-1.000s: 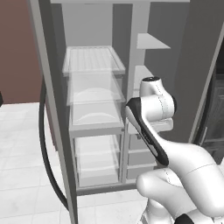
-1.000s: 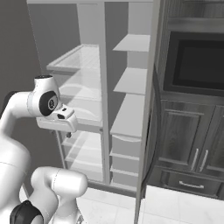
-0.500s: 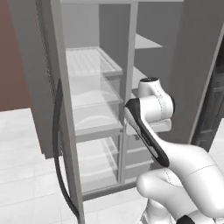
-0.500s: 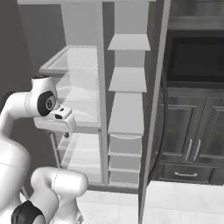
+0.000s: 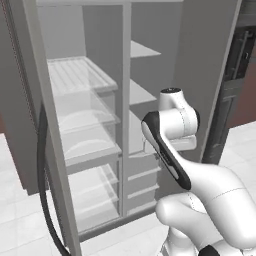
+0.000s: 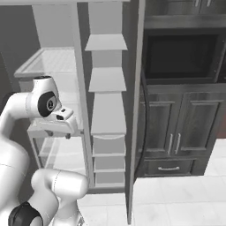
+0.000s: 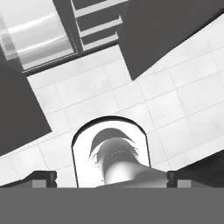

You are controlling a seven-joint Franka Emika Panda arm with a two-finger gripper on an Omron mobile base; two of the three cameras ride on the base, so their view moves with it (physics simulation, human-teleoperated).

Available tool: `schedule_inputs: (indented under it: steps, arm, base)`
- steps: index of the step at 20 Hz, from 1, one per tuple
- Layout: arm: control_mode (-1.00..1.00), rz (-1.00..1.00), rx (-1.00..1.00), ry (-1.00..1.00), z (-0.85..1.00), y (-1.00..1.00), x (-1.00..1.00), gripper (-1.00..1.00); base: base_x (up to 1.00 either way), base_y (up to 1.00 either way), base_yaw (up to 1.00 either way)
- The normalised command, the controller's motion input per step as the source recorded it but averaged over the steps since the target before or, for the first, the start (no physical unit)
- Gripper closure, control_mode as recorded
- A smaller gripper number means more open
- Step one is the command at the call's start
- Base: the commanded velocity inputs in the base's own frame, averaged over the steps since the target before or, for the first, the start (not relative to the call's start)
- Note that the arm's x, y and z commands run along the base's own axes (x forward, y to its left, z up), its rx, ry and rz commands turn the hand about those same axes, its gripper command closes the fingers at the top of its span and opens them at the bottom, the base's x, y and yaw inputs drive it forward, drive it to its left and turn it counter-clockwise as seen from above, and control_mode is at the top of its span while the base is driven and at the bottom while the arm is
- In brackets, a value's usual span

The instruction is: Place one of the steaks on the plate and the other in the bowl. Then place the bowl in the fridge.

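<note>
Fridge (image 5: 100, 125) stands open and has shifted sideways in view as the base drives; the claw (image 7: 109, 181) is wide open, holding nothing.

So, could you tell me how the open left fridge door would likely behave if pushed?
The door is tall and looks rigid, so it would probably swing as one piece. It stands wide open, so a push near its free edge should turn it easily. Its long dark handle looks smooth and might be slippery to grip.
</note>
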Motion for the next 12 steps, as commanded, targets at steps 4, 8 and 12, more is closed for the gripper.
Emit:
schedule_inputs:
  steps: [4,8,12]
  arm:
    - [1.00,0.00,0.00,0.00,0.00,0.00,0.00,-1.00]
    - [1.00,0.00,0.00,0.00,0.00,0.00,0.00,-1.00]
    - [1.00,0.00,0.00,0.00,0.00,0.00,0.00,-1.00]
  base:
    - [-0.74,0.38,-0.60]
    - [-0.70,0.25,-0.68]
    - [-0.60,0.05,-0.79]
